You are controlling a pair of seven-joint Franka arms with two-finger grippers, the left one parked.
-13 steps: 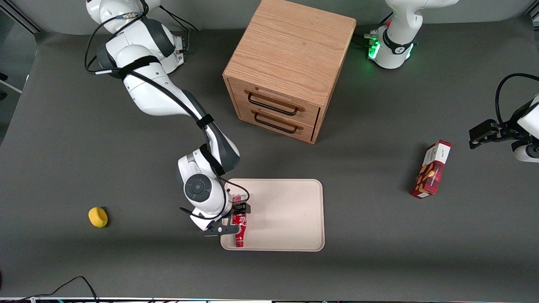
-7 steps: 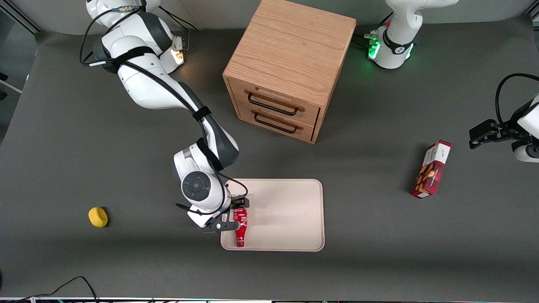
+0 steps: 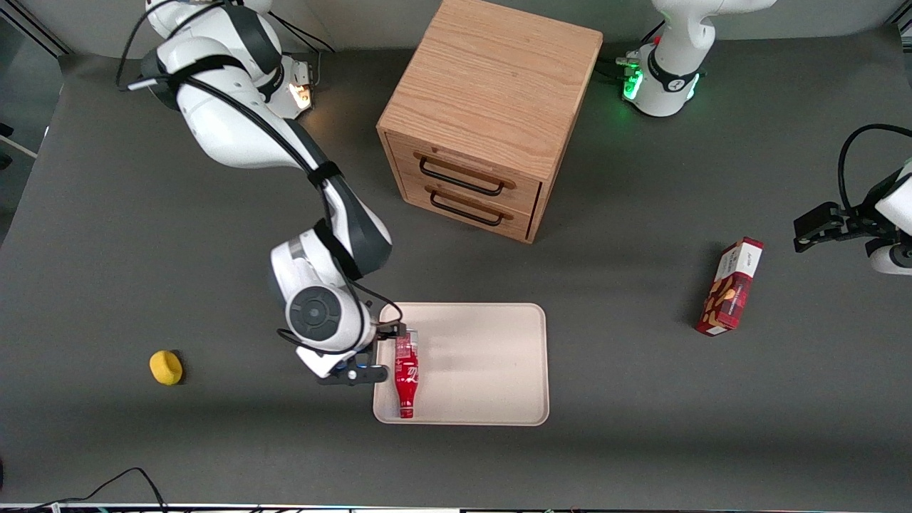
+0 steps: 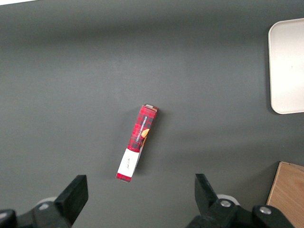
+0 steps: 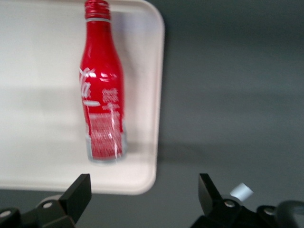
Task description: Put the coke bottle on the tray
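While the front view took in the whole table, only the right wrist view showed the bottle [image 5: 102, 90] in detail: glossy red, white script along its side, a block of small white print near its silvery base, a ribbed red cap on a narrow neck. It lay flat on its side in the tray [image 5: 42, 57], close to the rim, apart from the gripper [image 5: 145, 192], whose two dark fingers [image 5: 78, 192] stood spread wide with nothing between them.

From the front, the bottle [image 3: 405, 377] lay just beside the gripper [image 3: 363, 353], lengthwise along the tray's [image 3: 491, 363] edge nearest the working arm, cap pointing toward the camera. The gripper hung over that edge, its fingers straddling bare table and rim, not touching the bottle.

That front view alone showed a yellow ball [image 3: 165, 368] well apart from the gripper toward the working arm's end, and a wooden cabinet [image 3: 491, 107] with two drawers farther from the camera than the tray.

A red-and-white box [image 3: 730, 287] lay toward the parked arm's end; the left wrist view showed the box [image 4: 136, 144] lying flat, and one end of the tray [image 4: 287, 66]
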